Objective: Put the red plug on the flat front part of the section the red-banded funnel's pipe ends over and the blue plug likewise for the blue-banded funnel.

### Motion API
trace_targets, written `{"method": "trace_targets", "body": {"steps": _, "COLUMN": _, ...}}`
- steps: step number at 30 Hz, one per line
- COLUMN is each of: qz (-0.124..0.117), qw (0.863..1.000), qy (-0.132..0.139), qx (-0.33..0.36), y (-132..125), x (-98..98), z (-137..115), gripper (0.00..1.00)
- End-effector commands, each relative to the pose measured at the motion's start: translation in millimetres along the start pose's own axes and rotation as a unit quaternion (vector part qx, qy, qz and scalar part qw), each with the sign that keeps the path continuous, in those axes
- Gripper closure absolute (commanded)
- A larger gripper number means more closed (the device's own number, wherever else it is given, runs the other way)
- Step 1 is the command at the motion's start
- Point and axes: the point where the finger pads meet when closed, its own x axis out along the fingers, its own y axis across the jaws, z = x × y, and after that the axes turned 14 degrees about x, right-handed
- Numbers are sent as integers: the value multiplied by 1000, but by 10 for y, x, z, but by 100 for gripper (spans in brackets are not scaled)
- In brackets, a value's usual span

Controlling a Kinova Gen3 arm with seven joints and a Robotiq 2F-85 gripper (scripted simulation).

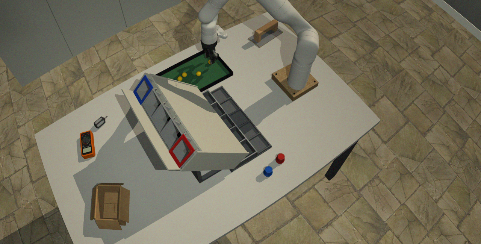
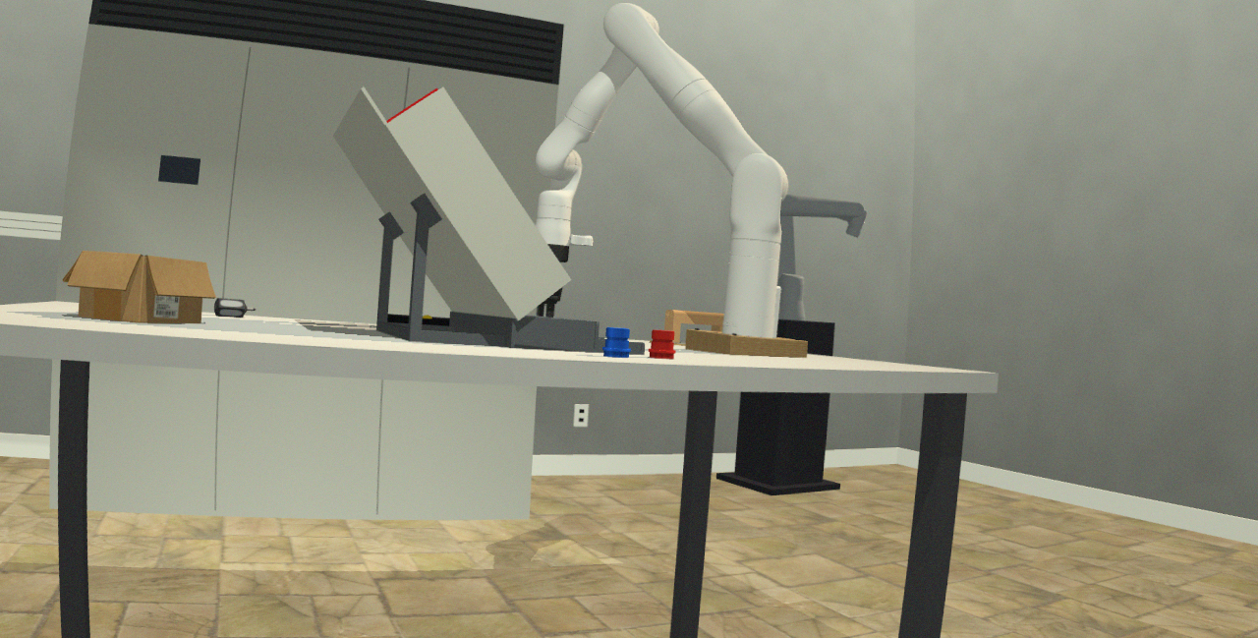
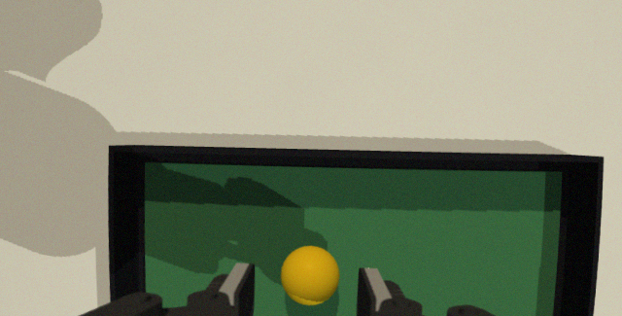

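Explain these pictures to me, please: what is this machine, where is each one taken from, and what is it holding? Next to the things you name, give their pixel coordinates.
The white thing is one jointed robot arm (image 1: 304,57) (image 2: 755,238), ending in a black two-fingered claw (image 1: 211,59) (image 3: 305,290). One picture looks down from above, one looks from the side across the table (image 1: 322,124) (image 2: 880,375), and one looks out from the arm's wrist, past the fingers.

The table carries a green-floored tray (image 1: 226,74) (image 3: 127,219) of yellow marbles, a big slanted box with a red-banded funnel (image 1: 173,157) and a blue-banded funnel (image 1: 136,95), a grey sectioned tray (image 1: 260,134), a red plug (image 1: 280,158) (image 2: 661,343), a blue plug (image 1: 268,171) (image 2: 616,342), a multimeter (image 1: 87,144) and a cardboard box (image 1: 124,205) (image 2: 180,277).

Nothing is held: the claw is open, with one marble (image 3: 310,274) showing between its fingers, touching neither.
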Motion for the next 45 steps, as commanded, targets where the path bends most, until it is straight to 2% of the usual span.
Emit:
{"method": "trace_targets", "body": {"steps": 1, "qz": 0, "qw": 1000, "qy": 0, "qx": 0, "y": 14, "x": 18, "z": -5, "gripper": 50}}
{"method": "trace_targets", "body": {"steps": 4, "qz": 0, "qw": 1000, "qy": 0, "qx": 0, "y": 14, "x": 18, "z": -5, "gripper": 50}}
{"method": "trace_targets", "body": {"steps": 5, "qz": -1, "qw": 1000, "qy": -1, "qx": 0, "y": 7, "x": 73, "z": 0, "gripper": 50}}
{"method": "trace_targets", "body": {"steps": 21, "qz": -1, "qw": 1000, "qy": -1, "qx": 0, "y": 7, "x": 73, "z": 0, "gripper": 50}}
{"method": "trace_targets", "body": {"steps": 22, "qz": -2, "qw": 1000, "qy": -1, "qx": 0, "y": 8, "x": 126, "z": -6, "gripper": 50}}
{"method": "trace_targets", "body": {"steps": 45, "qz": -3, "qw": 1000, "qy": -2, "qx": -1, "y": 13, "x": 180, "z": 0, "gripper": 50}}
